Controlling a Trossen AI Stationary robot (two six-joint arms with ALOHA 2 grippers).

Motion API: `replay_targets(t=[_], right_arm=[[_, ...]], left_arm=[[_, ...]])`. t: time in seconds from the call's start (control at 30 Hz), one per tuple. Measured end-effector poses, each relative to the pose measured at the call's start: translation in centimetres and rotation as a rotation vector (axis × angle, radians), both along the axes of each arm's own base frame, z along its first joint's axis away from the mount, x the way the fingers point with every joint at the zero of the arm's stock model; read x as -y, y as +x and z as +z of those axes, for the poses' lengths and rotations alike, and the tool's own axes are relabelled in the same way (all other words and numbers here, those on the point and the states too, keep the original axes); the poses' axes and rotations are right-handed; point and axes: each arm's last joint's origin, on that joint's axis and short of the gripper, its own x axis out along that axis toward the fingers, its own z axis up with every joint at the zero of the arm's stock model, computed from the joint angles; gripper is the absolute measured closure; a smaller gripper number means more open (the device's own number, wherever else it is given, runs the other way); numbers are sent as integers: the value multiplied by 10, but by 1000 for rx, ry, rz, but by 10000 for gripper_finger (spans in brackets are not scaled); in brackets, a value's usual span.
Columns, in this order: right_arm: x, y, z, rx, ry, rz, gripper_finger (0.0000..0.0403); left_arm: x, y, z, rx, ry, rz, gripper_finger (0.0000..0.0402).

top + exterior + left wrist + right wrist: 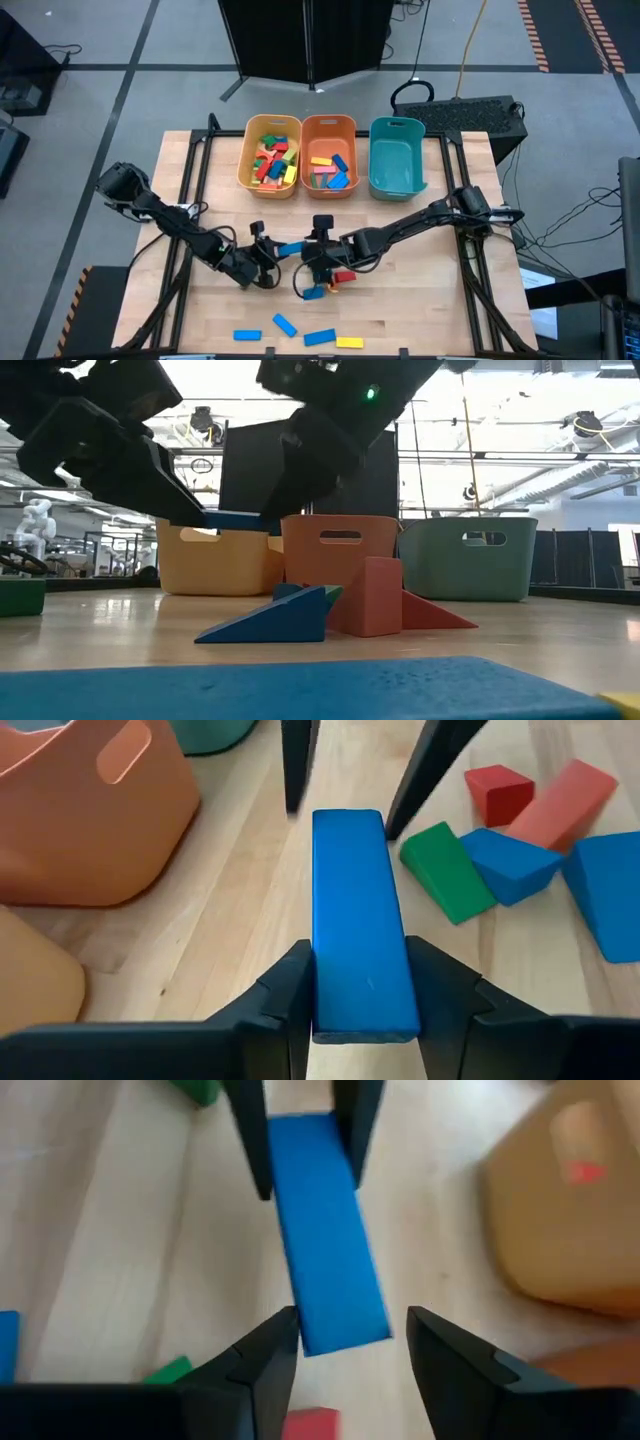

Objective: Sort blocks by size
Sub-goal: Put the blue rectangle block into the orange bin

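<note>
A long blue block [291, 247] hangs above the table's middle, between my two grippers. My left gripper [360, 995] is shut on one end of it. My right gripper [345, 1345] is open, its fingers standing on either side of the block's other end [340, 1320]; a gap shows beside one finger. In the low view the block [238, 519] hangs level above a small heap of red, blue and green blocks [340, 610]. More blocks lie in the yellow bin [243, 150] and the orange bin [304, 150]. My left gripper pinches the blue block's two long sides [330, 1010] between its two fingers, at the end nearest the left arm. The fingers come in slanting down from the table's left and lie along the block. The block is lifted clear of the table, about level.
The teal bin [395, 160] stands at the back right, beside the orange one. The heap of wedges and bars [335, 280] lies just below the grippers. Three blue blocks and a yellow one [350, 342] lie along the near edge.
</note>
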Motion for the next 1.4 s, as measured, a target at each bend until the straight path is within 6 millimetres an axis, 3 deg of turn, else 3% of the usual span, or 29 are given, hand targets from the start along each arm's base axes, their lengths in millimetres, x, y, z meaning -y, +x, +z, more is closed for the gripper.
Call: replay_targets(t=[0.2,0.33,0.6,0.8,1.07,1.4], right_arm=[[-9,-16,23,12,-67,-51,212],[-3,-36,30,-2,-86,-110,217],[22,-94,15,103,38,-231,222],[30,-134,-7,201,209,-242,222],[23,-147,-26,235,294,-237,222],[16,-140,-45,311,297,-212,222]], left_arm=[[-7,3,0,-7,2,26,283],[-14,7,0,-6,14,47,283],[-39,22,4,-2,11,91,283],[-64,43,20,10,25,77,283],[-106,71,54,43,36,52,283],[-177,83,91,30,16,95,283]])
